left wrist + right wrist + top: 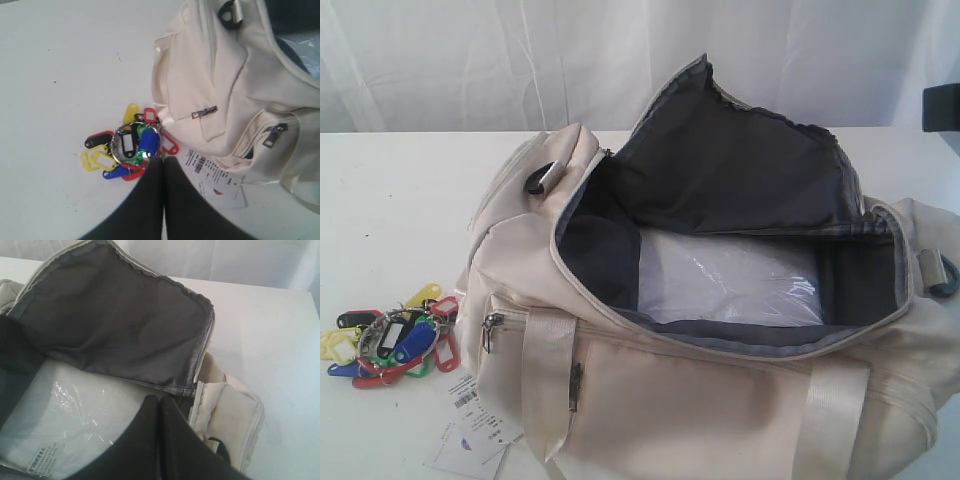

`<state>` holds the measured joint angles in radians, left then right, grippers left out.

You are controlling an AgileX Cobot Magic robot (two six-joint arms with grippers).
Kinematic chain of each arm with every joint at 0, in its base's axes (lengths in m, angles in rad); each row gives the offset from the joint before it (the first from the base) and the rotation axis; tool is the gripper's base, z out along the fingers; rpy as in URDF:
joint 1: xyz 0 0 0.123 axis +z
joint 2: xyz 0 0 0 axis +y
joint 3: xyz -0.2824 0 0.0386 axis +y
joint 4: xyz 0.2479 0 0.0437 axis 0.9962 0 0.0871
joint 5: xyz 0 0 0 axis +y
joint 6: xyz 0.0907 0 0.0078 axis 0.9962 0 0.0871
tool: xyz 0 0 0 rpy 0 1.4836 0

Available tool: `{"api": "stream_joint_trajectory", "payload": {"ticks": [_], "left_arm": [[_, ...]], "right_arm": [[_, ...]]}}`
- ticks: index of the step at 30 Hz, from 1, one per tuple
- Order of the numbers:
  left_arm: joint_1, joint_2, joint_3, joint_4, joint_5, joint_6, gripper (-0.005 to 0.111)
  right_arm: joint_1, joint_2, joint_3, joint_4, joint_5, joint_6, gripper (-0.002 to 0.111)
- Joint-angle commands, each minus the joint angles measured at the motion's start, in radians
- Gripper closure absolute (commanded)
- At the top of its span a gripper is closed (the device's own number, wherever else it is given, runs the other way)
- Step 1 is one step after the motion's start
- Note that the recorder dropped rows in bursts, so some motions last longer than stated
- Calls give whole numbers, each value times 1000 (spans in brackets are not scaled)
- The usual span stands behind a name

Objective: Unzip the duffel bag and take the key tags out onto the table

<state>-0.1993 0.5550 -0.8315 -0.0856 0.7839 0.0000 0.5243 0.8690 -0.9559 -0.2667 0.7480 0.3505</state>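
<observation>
From my station I see a white paper hang tag [215, 180] lying flat, with a barcode printed near one end and a small coloured mark further along. A clear plastic-wrapped packet [730, 280] of something white also lies flat, its film wrinkled and catching the light. In the right wrist view a small printed label [45, 462] sits near one corner of it, too blurred for me to read. A white curtain [470, 60] hangs behind in soft folds. A dark block [942, 105] cuts in at the exterior view's right edge; I cannot tell what it is.

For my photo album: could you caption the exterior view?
Cream duffel bag unzipped on the white table, colourful key tags lying beside it.
</observation>
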Motion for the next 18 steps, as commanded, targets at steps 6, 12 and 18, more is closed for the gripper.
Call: {"api": "stream_joint_trajectory", "payload": {"ticks": [6, 12, 18], "left_arm": [[147, -205, 305, -4, -14, 0, 107], [159, -303, 487, -5, -319, 0, 107], [159, -397, 606, -5, -421, 0, 107]], "right_arm": [[-4, -3, 3, 1, -10, 5, 108], [-4, -3, 3, 1, -13, 5, 108], [-4, -3, 3, 1, -13, 5, 108]]}}
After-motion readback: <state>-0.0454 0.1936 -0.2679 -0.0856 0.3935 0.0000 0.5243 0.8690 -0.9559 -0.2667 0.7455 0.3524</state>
